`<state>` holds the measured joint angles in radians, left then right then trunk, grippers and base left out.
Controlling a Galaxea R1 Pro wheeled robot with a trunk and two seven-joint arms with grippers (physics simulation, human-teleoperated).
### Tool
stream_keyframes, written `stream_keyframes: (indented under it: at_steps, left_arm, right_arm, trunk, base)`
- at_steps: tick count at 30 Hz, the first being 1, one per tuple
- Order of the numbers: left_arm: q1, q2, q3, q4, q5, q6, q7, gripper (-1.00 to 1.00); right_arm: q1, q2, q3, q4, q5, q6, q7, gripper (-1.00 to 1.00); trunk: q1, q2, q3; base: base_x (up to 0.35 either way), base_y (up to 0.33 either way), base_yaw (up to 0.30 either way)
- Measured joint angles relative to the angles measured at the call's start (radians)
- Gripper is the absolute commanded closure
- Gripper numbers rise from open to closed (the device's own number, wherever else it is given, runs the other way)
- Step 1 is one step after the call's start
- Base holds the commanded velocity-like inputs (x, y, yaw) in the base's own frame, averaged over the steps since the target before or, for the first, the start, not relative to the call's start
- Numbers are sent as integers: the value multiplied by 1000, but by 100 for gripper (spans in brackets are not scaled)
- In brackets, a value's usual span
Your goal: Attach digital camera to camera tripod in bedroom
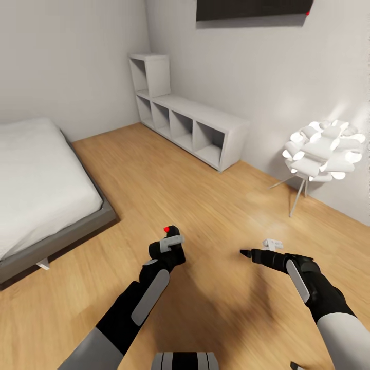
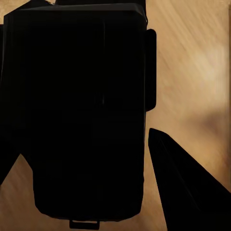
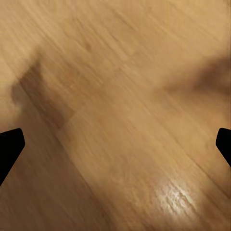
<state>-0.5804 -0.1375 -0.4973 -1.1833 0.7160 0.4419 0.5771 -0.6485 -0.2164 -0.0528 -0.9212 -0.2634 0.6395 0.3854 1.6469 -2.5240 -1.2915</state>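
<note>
Left hand [image 1: 172,245] gripping digital camera [image 1: 173,232], right hand [image 1: 246,252] spread

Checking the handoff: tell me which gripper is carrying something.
The left gripper: it holds the black digital camera with the red mark. The right gripper is empty.

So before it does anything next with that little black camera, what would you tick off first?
1. Camera held: ok. The digital camera sits between the fingers of the left gripper, and the left wrist view shows its black body up close.
2. Grip firmness: cannot tell.
3. Right gripper free: ok. Its fingertips stand wide apart over bare wooden floor.
4. Tripod located: not ok. Ahead stand the bed, the white cube shelf and a white floor lamp, which is not the tripod.
5. Floor ahead free to drive over: ok, as far as the head view reaches.
</note>
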Motion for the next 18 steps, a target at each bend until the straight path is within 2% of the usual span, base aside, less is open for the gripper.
stream_keyframes:
  at_steps: [18]
  left_arm:
    - [0, 7, 1, 41, 3, -4, -9, 100]
  right_arm:
    - [0, 0, 1, 0, 2, -2, 0, -100]
  trunk:
    - [-8, 4, 70]
  base:
    - [0, 0, 0]
